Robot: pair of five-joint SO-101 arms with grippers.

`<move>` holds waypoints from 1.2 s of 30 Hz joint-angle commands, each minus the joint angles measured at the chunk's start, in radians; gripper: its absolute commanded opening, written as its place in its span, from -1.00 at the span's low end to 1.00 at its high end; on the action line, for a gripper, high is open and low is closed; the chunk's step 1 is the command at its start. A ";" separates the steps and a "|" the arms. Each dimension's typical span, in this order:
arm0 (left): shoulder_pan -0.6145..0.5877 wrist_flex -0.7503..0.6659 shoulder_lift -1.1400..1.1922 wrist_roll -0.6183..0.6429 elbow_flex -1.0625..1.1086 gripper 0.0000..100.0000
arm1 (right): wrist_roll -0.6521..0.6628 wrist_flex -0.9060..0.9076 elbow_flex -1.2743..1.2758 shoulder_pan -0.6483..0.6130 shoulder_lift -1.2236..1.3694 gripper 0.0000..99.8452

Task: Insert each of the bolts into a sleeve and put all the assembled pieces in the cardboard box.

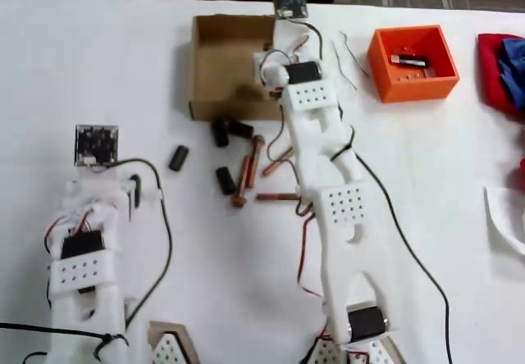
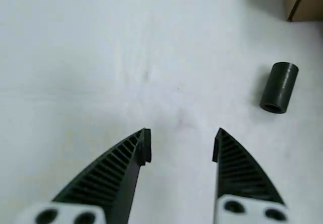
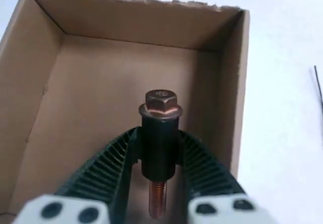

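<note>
My right gripper [image 3: 159, 151] is shut on a black sleeve [image 3: 159, 143] with a copper bolt [image 3: 160, 104] through it, held over the inside of the cardboard box [image 3: 126, 67]. In the high view that arm stretches to the box [image 1: 221, 93]. My left gripper [image 2: 181, 146] hangs open over bare table, and one black sleeve [image 2: 279, 88] lies ahead of it to one side. Three more sleeves [image 1: 220, 132] [image 1: 240, 129] [image 1: 225, 179] and several copper bolts [image 1: 244, 179] lie between the arms, below the box. The lone sleeve [image 1: 179, 158] lies near the left gripper [image 1: 135, 192].
An orange bin [image 1: 413, 85] stands at the back right with a small part inside. Red and blue cloth [image 1: 502, 69] and a white object [image 1: 504, 216] lie at the right edge. Cables trail from both arms.
</note>
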 commanded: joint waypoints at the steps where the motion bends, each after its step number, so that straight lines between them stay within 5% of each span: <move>1: -0.002 -0.014 -0.012 0.003 -0.002 -0.56 | 0.005 -0.028 -0.011 0.002 -0.018 -0.96; 31: -0.002 -0.012 -0.012 0.003 -0.002 -0.56 | 0.005 -0.048 -0.017 0.016 0.018 -0.94; 36: -0.002 -0.014 -0.012 0.003 -0.002 -0.56 | 0.005 -0.045 -0.017 0.016 0.022 -0.71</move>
